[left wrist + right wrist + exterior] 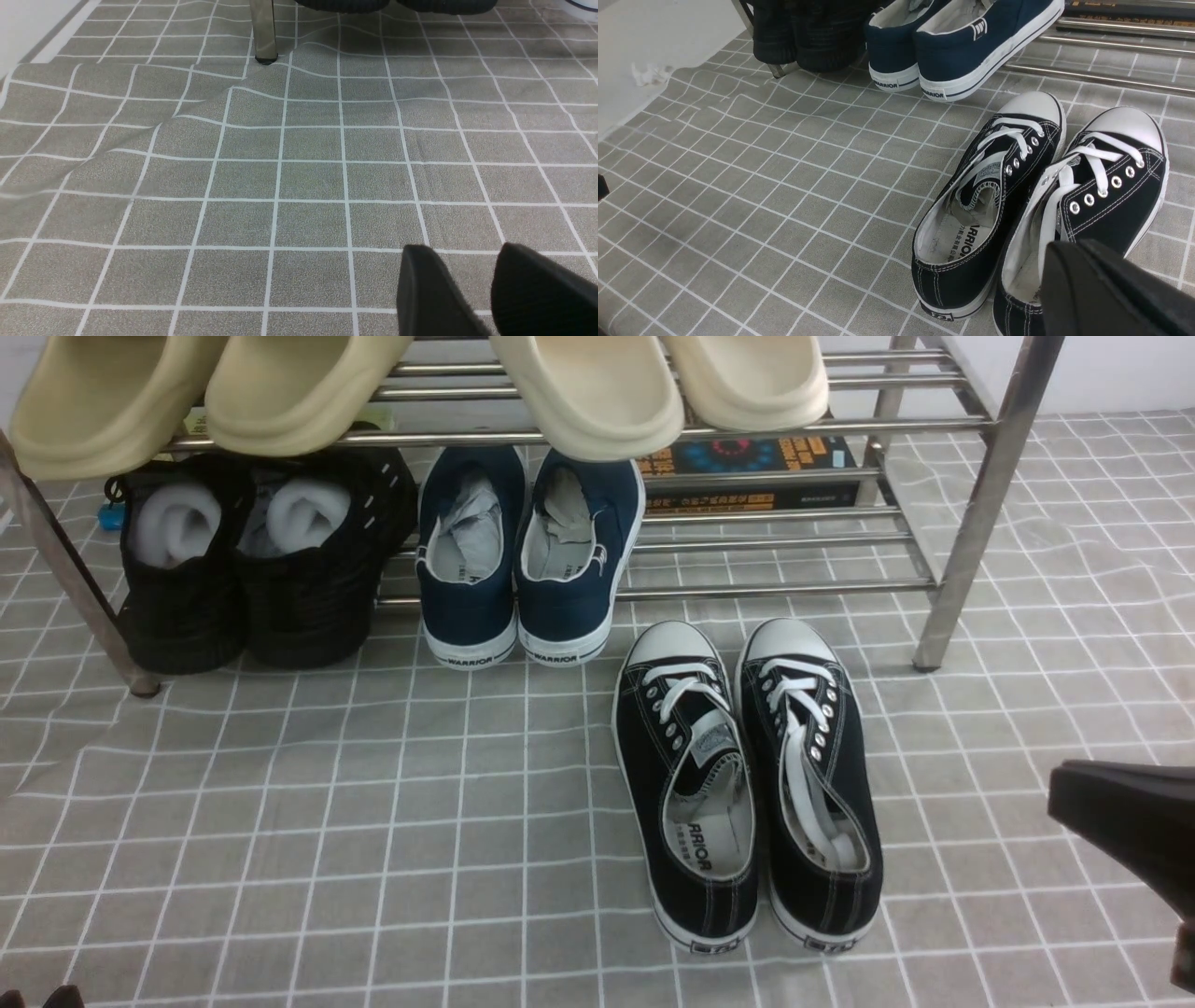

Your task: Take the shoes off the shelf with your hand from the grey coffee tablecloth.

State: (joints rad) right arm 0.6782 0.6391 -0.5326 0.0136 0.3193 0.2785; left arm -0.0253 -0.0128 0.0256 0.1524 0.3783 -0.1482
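The pair of black canvas shoes (pixel 747 775) with white laces and toe caps stands side by side on the grey grid tablecloth (pixel 373 821), just in front of the steel shelf (pixel 980 513), toes toward it. In the right wrist view the shoes (pixel 1111 210) lie well below and to the left of my right gripper (pixel 1069 254), whose fingers are pressed together and hold nothing. In the front view the right gripper (pixel 1120 821) hovers right of the shoes. My left gripper (pixel 465 261) is open and empty above bare cloth (pixel 303 177).
Navy sneakers (pixel 532 560) and black knit shoes (pixel 252 579) sit on the shelf's lower tier beside a book (pixel 747 476). Beige slippers (pixel 588 392) sit on the upper tier. A shelf leg (pixel 264 28) stands on wrinkled cloth. White floor (pixel 654 37) lies beyond the cloth's edge.
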